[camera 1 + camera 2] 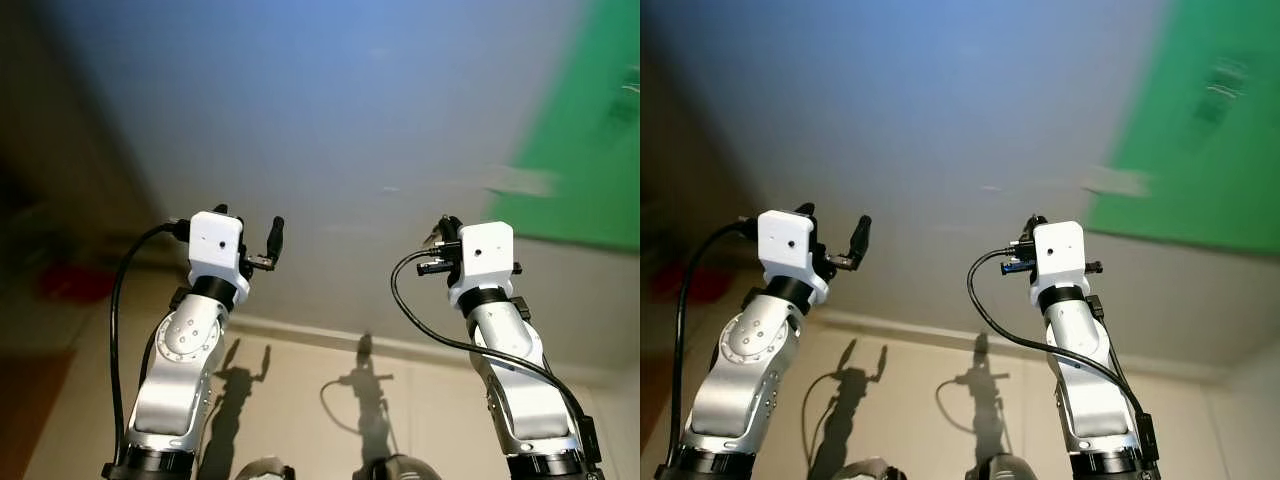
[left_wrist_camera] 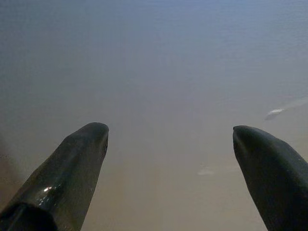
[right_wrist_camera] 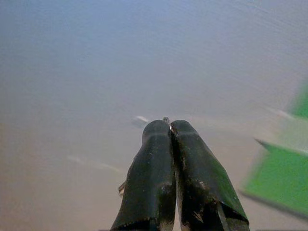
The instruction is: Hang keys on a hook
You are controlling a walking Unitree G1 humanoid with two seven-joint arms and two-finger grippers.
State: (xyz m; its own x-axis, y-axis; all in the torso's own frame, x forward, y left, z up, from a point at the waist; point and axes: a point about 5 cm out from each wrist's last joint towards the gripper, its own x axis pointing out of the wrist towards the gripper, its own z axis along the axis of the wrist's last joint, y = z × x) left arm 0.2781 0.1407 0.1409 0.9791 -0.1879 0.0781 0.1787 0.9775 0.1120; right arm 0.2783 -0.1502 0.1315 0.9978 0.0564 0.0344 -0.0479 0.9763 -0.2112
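Both arms are raised in front of a pale blue-grey wall (image 1: 340, 120). My left gripper (image 1: 250, 218) is open with nothing between its fingers (image 2: 82, 159). My right gripper (image 1: 447, 222) is shut, and in the right wrist view the right gripper (image 3: 169, 122) pinches a thin sliver of metal ring (image 3: 166, 119) at its tips. A small bit of metal (image 3: 122, 187) pokes out beside the fingers lower down. The keys themselves are hidden. I cannot make out a hook in the blurred picture.
A green panel (image 1: 590, 130) covers the wall at the upper right, with a blurred pale patch (image 1: 520, 180) at its edge. A ledge (image 1: 330, 335) crosses the wall below the grippers. Something red (image 1: 70, 280) lies in the dark area at left.
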